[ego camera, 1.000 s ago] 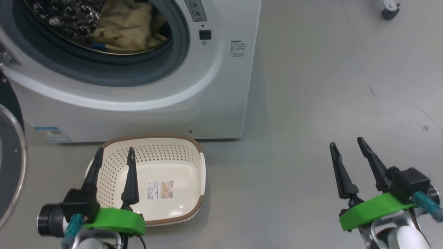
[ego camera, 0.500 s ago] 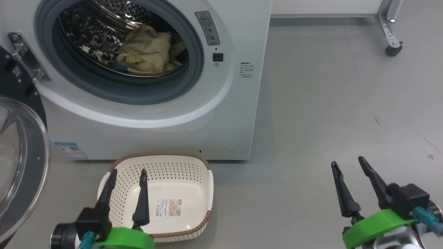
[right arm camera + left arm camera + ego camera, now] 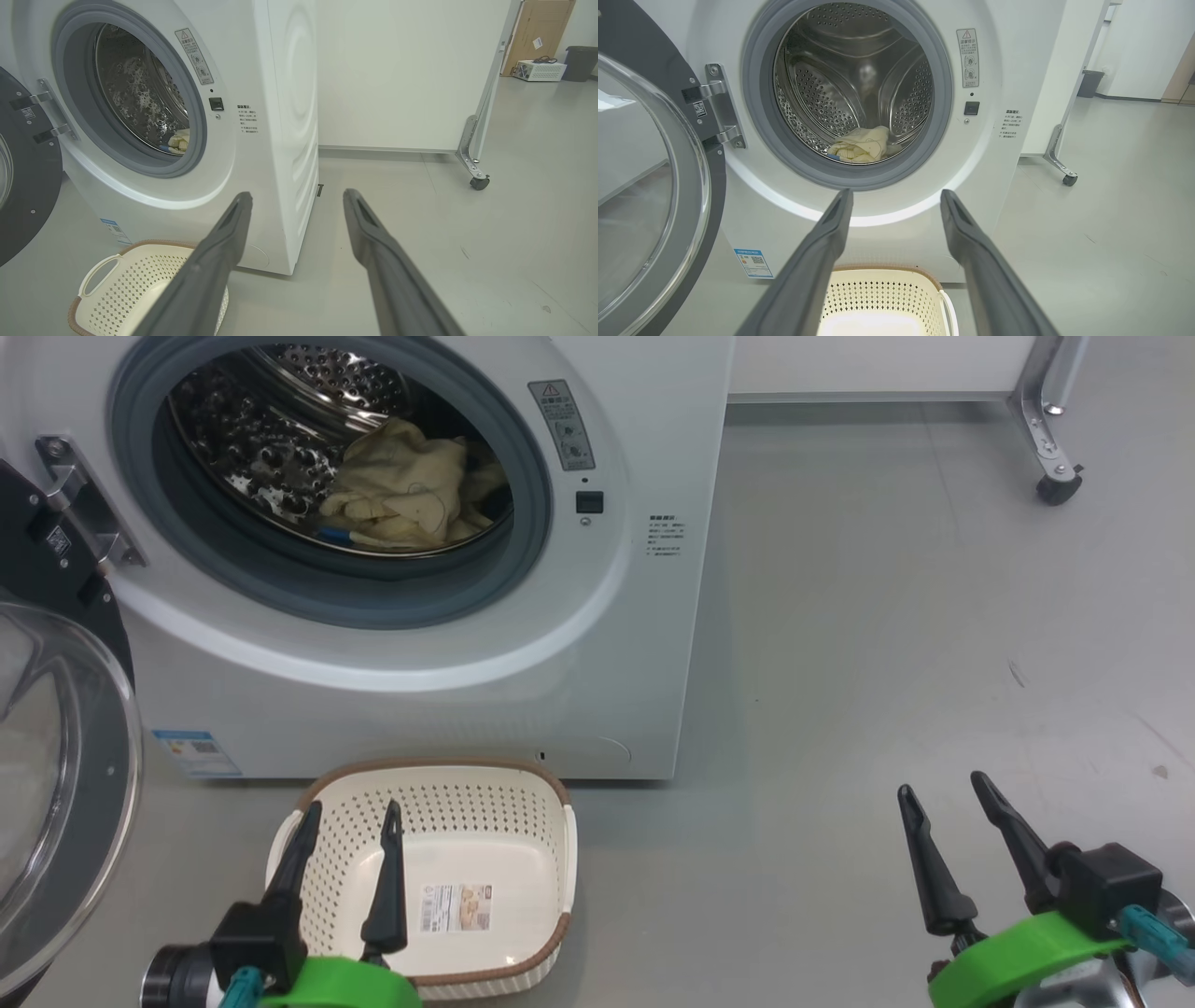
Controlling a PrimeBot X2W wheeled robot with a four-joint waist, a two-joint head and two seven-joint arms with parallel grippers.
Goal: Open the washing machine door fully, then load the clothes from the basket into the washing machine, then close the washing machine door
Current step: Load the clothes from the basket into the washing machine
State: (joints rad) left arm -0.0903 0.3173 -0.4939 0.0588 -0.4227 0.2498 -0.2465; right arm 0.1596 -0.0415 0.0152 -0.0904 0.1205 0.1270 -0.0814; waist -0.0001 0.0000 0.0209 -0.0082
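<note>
Cream clothes (image 3: 401,490) lie inside the white washing machine (image 3: 420,709), door (image 3: 56,775) wide open, basket (image 3: 448,803) before it.

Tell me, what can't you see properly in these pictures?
Washing machine door: head view, cut off by the left edge.
Clothes: head view, lower part hidden behind the grey gasket.
Basket: left wrist view, cut by the bottom edge.
Warning sticker: left wrist view, print too small.

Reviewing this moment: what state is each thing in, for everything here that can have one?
Round black-rimmed glass washing machine door: swung open at the left.
Big white front-loading washing machine: drum mouth uncovered.
Cream-yellow fabric clothes: heaped inside the steel drum.
Small cream perforated plastic basket: upright on the floor, empty.
Left hand: open, holding nothing.
Right hand: open, holding nothing.
</note>
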